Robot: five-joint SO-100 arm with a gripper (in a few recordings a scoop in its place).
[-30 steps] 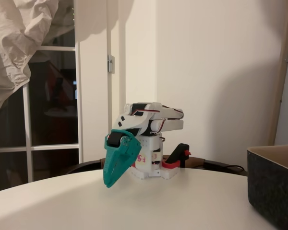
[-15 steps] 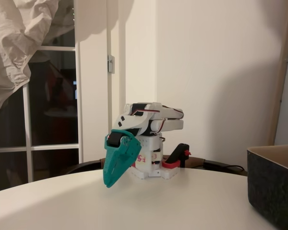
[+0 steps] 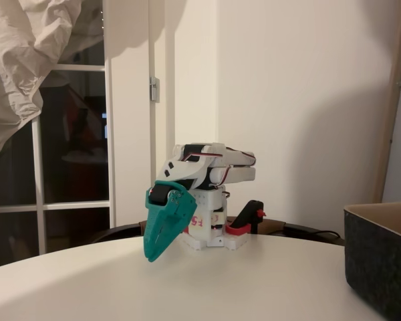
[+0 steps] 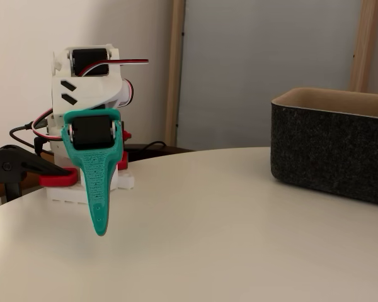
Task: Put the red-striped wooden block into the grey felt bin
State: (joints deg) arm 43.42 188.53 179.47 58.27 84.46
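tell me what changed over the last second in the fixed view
Nothing visibly changed. The arm stays folded at its base, the teal gripper still points down just above the table with its fingers together, and the grey felt bin sits where it was.

In both fixed views the grey felt bin (image 3: 381,257) (image 4: 331,148) is cut off by the right edge.
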